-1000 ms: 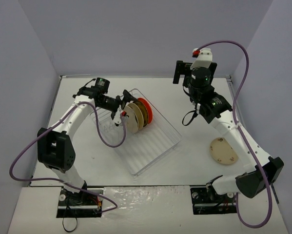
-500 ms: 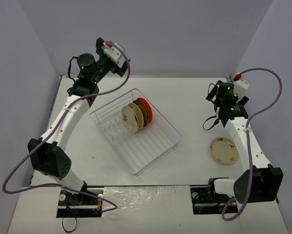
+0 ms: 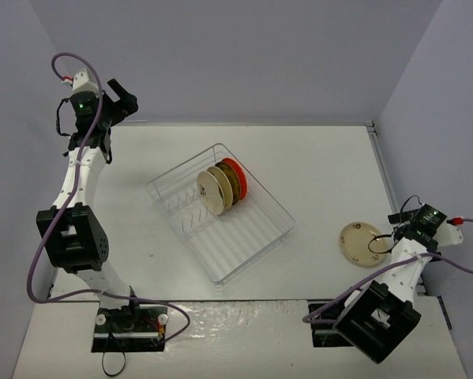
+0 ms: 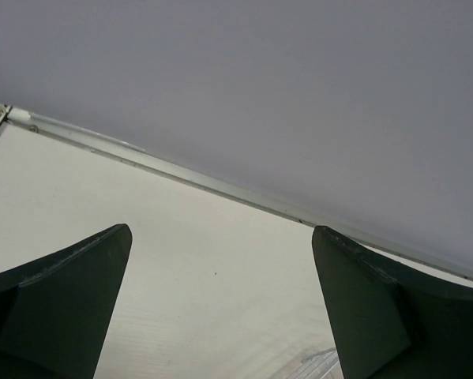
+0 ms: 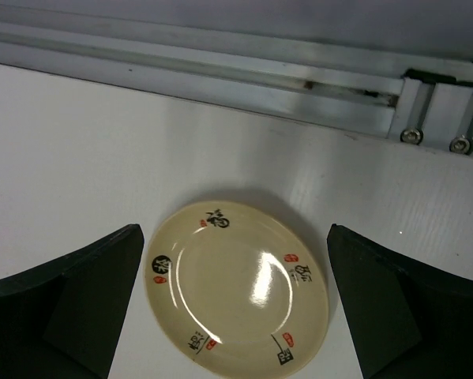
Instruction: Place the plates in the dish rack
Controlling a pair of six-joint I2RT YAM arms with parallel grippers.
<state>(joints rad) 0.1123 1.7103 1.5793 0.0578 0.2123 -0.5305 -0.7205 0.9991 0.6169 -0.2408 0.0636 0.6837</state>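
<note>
Lying flat at the near right, the last plate (image 5: 236,288) is framed by the right gripper (image 5: 232,237), jaws wide and empty. The other plates (image 3: 220,188) are stood in the rack (image 3: 256,257). The rim of the flat one must be gripped next. The left gripper (image 4: 220,237) is spread wide, far left.

Bright, diffuse light fills all three views, the overhead one sharp throughout, with one small pale glare spot on the glaze of the cream plate (image 5: 220,316) and a soft, blurred shadow along its far edge on the white table (image 5: 78,158).
</note>
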